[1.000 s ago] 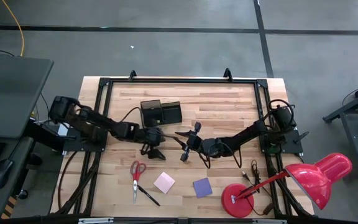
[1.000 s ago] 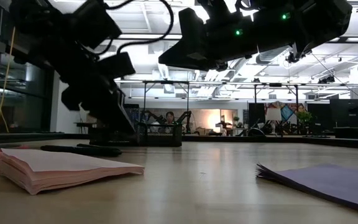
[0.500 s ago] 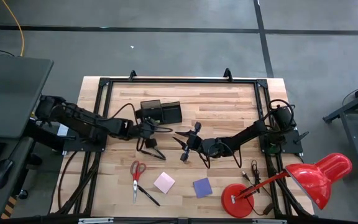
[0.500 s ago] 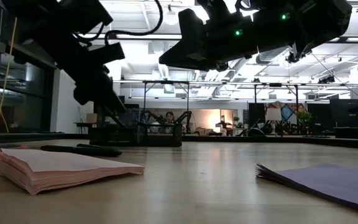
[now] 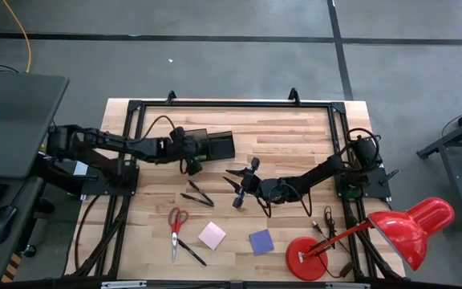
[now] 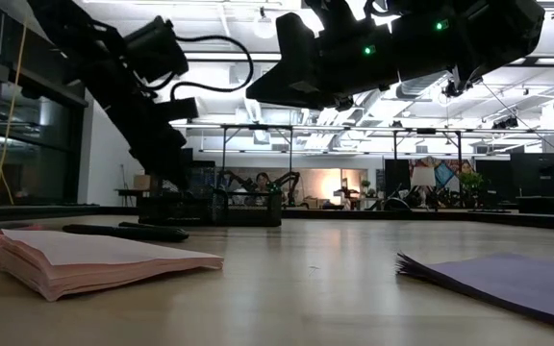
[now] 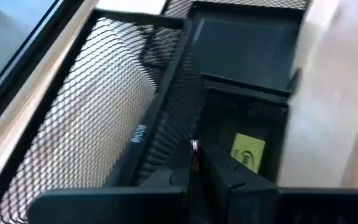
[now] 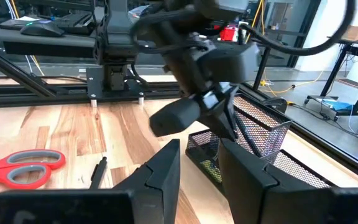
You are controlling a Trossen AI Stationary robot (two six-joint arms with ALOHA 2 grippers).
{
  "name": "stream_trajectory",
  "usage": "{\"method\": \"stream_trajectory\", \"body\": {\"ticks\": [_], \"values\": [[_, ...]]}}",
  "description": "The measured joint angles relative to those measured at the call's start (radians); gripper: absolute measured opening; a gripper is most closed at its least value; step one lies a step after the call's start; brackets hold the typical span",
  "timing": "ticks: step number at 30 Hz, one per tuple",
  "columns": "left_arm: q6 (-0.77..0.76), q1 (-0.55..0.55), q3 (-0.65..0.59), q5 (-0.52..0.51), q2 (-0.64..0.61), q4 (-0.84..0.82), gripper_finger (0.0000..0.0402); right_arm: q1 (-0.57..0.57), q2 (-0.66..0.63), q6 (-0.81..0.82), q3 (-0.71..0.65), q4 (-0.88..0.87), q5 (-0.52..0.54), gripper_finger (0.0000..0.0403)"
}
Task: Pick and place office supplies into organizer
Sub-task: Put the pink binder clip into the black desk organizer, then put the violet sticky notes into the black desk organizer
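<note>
Organizer (image 5: 209,145): black mesh box, upper centre of the table in the high view. The left gripper (image 5: 191,164) is above its left compartment, jaws closed on nothing; the left wrist view shows a yellow label (image 7: 248,152) inside, writing unreadable. Right gripper (image 5: 241,181), mid-table, jaws narrow; it holds nothing. Scissors (image 5: 176,223), pink pad (image 5: 212,235) and purple pad (image 5: 261,241) lie at lower centre.

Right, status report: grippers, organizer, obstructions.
Left gripper shut, over the mesh organizer. Right gripper idle mid-table. Scissors, pink pad, purple pad still out. Nothing blocking.
</note>
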Motion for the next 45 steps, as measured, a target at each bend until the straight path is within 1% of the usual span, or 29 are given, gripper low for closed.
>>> {"method": "stream_trajectory", "body": {"ticks": [4, 6, 12, 17, 20, 26, 29, 34, 36, 40, 45], "values": [[0.007, 0.03, 0.0, 0.062, 0.0, 0.001, 0.0005, 0.0, 0.0, -0.001, 0.0, 0.0, 0.0, 0.0103], [-0.005, 0.03, 0.0, 0.077, 0.0, 0.001, 0.0005, 0.0, 0.0, -0.002, 0.0, 0.0, 0.0, 0.0103], [-0.08, 0.03, 0.0, 0.067, 0.0, 0.001, 0.0005, 0.0, 0.0, -0.001, 0.0, 0.0, 0.0, 0.0103], [-0.088, 0.03, 0.0, 0.084, 0.0, 0.0, 0.0012, 0.0, 0.0, 0.006, 0.0, 0.0, 0.0, 0.0103], [-0.088, 0.03, 0.0, 0.106, 0.0, 0.0, 0.0038, 0.0, 0.0, 0.006, 0.0, 0.0, 0.0, 0.0103], [-0.104, 0.03, 0.0, 0.12, 0.0, 0.0, 0.0117, -0.001, 0.0, 0.006, 0.0, 0.0, 0.0, 0.0103], [-0.104, 0.03, 0.0, 0.123, 0.0, 0.0, 0.0146, -0.006, 0.0, 0.009, 0.0, -0.002, -0.002, 0.0103], [-0.104, 0.03, 0.0, 0.21, 0.001, 0.016, 0.017, -0.009, 0.0, 0.024, 0.0, -0.019, -0.016, 0.0103], [-0.104, 0.03, 0.0, 0.265, 0.001, 0.03, 0.0174, -0.012, 0.0, 0.025, 0.0, -0.02, -0.016, 0.0103], [-0.056, 0.02, 0.0, 0.37, 0.0, 0.042, 0.0171, -0.013, 0.0, 0.025, 0.0, -0.024, -0.023, 0.0103], [-0.014, -0.044, 0.0, 0.406, 0.0, 0.038, 0.0157, -0.013, 0.0, 0.028, 0.0, -0.03, -0.023, 0.0103]]}}
